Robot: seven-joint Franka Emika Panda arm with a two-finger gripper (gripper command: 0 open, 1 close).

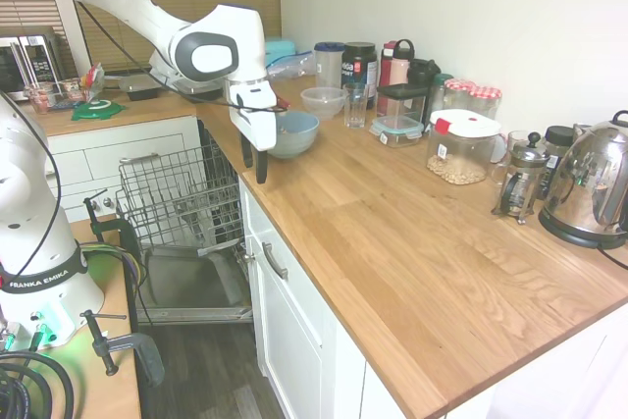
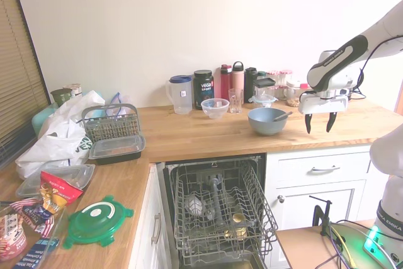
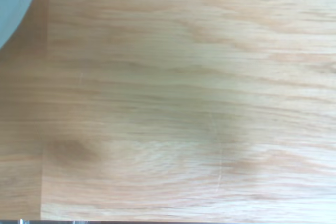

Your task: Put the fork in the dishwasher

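Hovering above the wooden tabletop (image 2: 208, 133), the tool (image 2: 320, 122) points down with its two dark fingers spread apart and nothing between them, just beside the blue bowl (image 2: 267, 121). The fork (image 2: 281, 116) leans in that bowl, its handle poking over the rim; its tines are hidden inside. The dishwasher (image 2: 217, 209) stands open below the tabletop edge, its wire rack pulled out. The wrist view shows blurred wood grain and only a cut-off sliver of the bowl's rim.
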